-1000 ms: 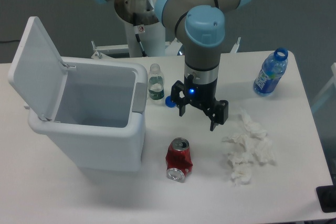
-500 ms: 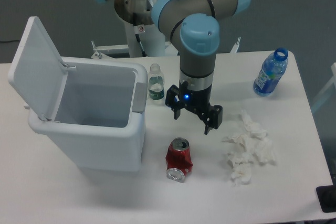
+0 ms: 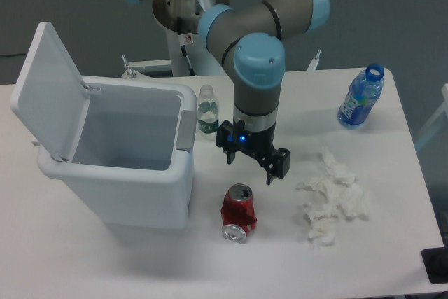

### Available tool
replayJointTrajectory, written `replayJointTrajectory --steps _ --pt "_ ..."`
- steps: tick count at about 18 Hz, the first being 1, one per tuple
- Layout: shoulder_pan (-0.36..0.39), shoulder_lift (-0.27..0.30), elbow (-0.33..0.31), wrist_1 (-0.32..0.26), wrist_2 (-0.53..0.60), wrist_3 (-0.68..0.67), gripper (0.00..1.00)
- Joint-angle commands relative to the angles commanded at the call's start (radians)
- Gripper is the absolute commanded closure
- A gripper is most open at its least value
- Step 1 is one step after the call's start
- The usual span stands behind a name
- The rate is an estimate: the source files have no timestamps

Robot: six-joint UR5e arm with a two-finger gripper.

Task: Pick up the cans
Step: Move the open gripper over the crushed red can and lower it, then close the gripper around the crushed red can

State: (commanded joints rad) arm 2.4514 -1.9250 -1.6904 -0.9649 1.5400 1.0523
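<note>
**Gripper above can, no grasp yet**

Black two-finger gripper (image 3: 250, 160) hangs with fingers spread apart, holding nothing, pointing down at the white table (image 3: 392, 201). Dented red metal can with silver ends (image 3: 239, 213) lies on its side just in front of it, untouched. My read: jaws are pre-opened for a top-down pinch. White open-lid plastic bin (image 3: 133, 173) sits just left of the can, likely the drop point. Crumpled white tissue (image 3: 330, 197) lies right.
</note>
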Motion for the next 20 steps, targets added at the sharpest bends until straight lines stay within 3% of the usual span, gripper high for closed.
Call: replayJointTrajectory --steps 5,20 --pt "-0.012 -0.057 0.014 0.002 0.014 0.003 0.0" --pt "-0.015 -0.143 0.044 0.021 0.008 0.0 0.0"
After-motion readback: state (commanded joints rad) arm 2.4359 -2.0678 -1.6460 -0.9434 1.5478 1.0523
